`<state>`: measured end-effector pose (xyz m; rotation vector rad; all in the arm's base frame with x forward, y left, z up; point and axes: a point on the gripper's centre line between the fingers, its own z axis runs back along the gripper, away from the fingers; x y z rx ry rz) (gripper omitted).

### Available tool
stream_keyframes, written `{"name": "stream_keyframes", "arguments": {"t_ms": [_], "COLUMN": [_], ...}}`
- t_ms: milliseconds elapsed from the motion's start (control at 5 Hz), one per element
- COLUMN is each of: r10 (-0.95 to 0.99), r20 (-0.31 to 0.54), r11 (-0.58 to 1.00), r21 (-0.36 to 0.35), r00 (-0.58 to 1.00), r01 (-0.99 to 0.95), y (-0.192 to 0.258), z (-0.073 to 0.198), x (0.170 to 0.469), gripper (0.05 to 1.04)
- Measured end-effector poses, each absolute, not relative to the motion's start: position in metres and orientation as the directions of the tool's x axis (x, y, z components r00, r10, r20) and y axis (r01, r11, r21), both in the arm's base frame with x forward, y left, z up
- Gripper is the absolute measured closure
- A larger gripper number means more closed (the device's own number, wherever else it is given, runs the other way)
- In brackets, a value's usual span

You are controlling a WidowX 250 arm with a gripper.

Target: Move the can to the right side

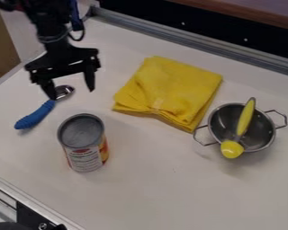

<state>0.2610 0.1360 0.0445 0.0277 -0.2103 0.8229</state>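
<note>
So the gripper (pixel 72 93) is hanging at about 10 o'clock on the table (pixel 170 193), its 2 fingers spread pretty wide with nothing held between them. The can (pixel 83 143) is standing upright at 8 o'clock, so yeah, over on the left side, roughly 6 o'clock from the gripper and apart from it. There's a spoon with a blue handle (pixel 35 116) at 9 o'clock, metal end pointing to its 1 o'clock; 1 fingertip overlaps it in the view, can't tell if they touch. Folded yellow cloth (pixel 167 90) is lying at 1 o'clock. Little metal pot (pixel 262 139) sits just past 3 o'clock, 2 wire handles, with a yellow utensil (pixel 245 117) leaning across it, rounded end over the rim near the pot's 6 to 7 o'clock.
</note>
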Motion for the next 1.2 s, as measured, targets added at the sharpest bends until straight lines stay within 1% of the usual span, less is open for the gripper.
{"name": "stream_keyframes", "arguments": {"t_ms": [200,400,600,800,1000,1200], "r10": [0.846,0.884,0.901,0.938,0.962,0.983], "r20": [0.248,0.211,0.237,0.215,0.165,0.118], "r11": [0.504,0.443,0.396,0.3,0.233,0.152], "r21": [-0.083,-0.094,-0.105,-0.103,-0.092,-0.104], "r00": [0.472,0.417,0.364,0.273,0.216,0.14], "r01": [-0.86,-0.891,-0.912,-0.948,-0.968,-0.983], "y": [0.146,0.141,0.128,0.119,0.102,0.087], "z": [0.042,0.034,0.027,0.025,0.016,0.013], "x": [0.242,0.228,0.219,0.219,0.21,0.204], "gripper": [0.084,0.084,0.084,0.084,0.084,0.084]}}
